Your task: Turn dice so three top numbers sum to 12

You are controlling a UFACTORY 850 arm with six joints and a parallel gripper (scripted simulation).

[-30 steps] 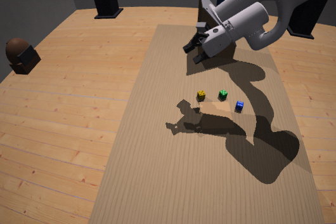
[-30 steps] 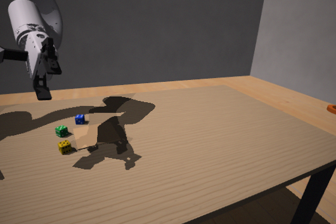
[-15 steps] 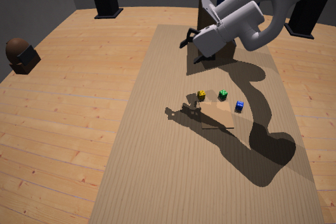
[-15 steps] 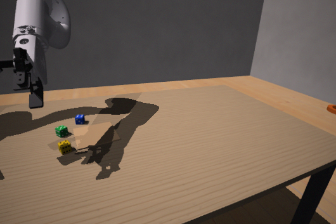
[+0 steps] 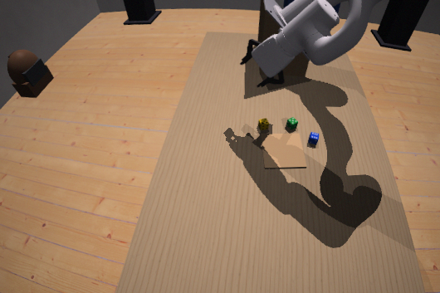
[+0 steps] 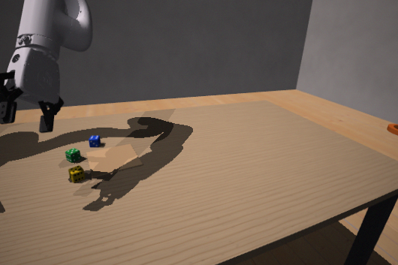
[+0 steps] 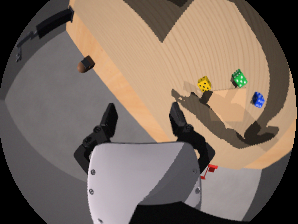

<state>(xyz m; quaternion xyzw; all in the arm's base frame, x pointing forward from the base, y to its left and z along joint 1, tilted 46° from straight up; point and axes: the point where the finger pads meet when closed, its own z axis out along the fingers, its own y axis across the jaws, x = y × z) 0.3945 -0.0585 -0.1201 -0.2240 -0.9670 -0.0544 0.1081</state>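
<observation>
While the gripper (image 5: 262,71) is held wide open and empty at upper middle, three dice (image 5: 292,124) are seen beside the mat (image 5: 286,154).

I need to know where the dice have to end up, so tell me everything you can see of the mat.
The mat is a thin, flat, light tan square, like card or cork, lying on the striped table with one edge slightly lifted-looking in shadow only. The arm's shadow crosses part of it. No die sits on it: the yellow die, green die and blue die all rest on the table just past its far edge and corner. The open claw hangs well above, apart from it.
</observation>
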